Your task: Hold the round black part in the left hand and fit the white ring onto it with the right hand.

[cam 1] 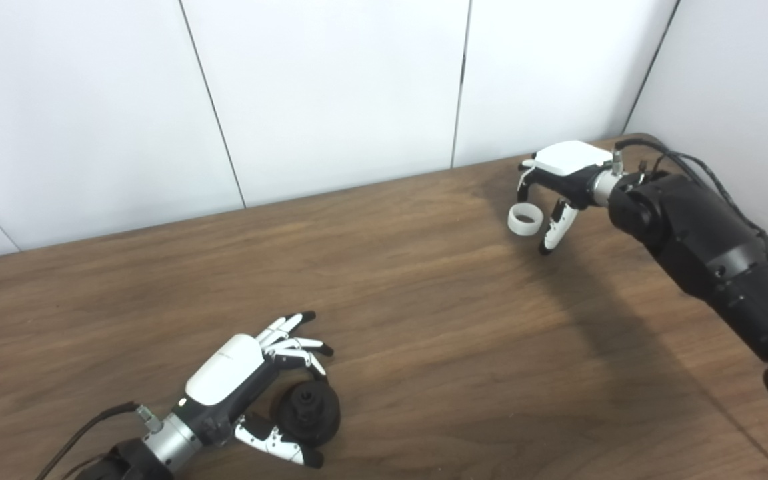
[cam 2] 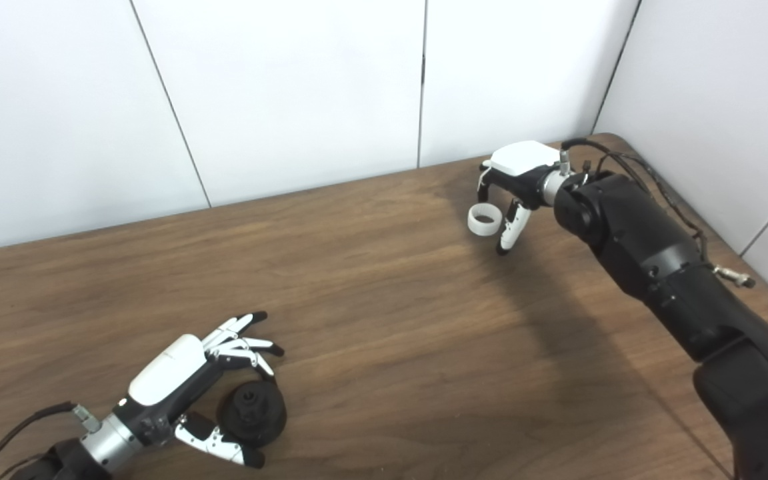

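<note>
The round black part (cam 1: 309,409) lies on the wooden table (cam 1: 424,320) at the front left. My left hand (cam 1: 244,380) arches over it, open, with fingers spread above its far side and the thumb (cam 1: 277,445) along its near side. The white ring (cam 1: 525,220) rests on the table at the far right. My right hand (cam 1: 561,180) hovers over the ring, open, with curled fingers behind it and the thumb (cam 1: 553,230) close to its right side. Whether the thumb touches the ring is unclear.
White wall panels (cam 1: 331,87) run along the table's far edge and meet a side wall (cam 1: 737,73) at the right corner. Cables (cam 1: 691,160) loop over the right forearm. A cable (cam 1: 84,433) trails from the left wrist.
</note>
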